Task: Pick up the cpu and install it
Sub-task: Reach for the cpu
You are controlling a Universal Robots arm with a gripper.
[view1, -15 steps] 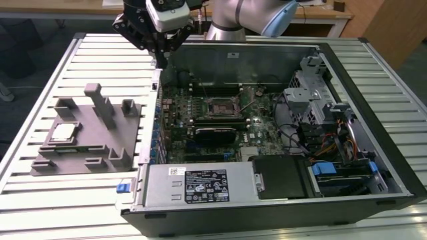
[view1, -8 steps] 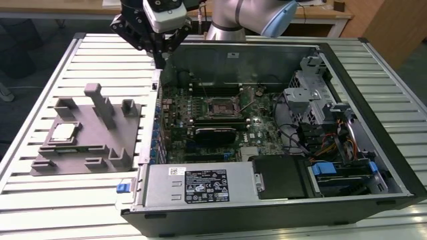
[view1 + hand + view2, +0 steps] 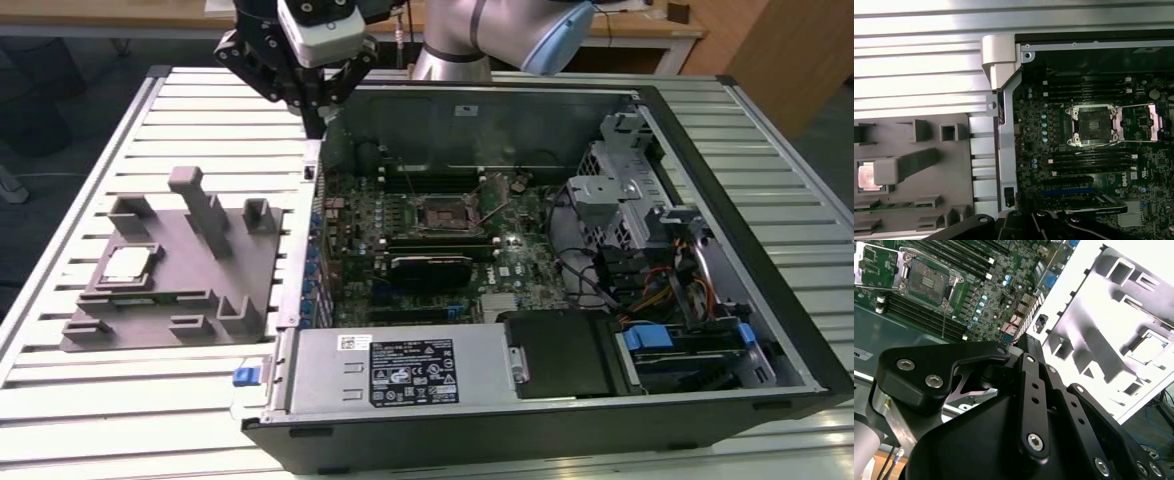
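Small, flat, pale silver square cpu lies in the grey moulded fixture, at the exterior view's left. Black linkage gripper hangs upper left, above the open computer case edge; it is closed and empty.

The print "DELL" on the motherboard is showing clearly enough to be read. In the exterior view a black label with small white print and symbols is sitting on the grey power supply, a small white label is lying just beside it, and a white sticker is sitting on the case wall
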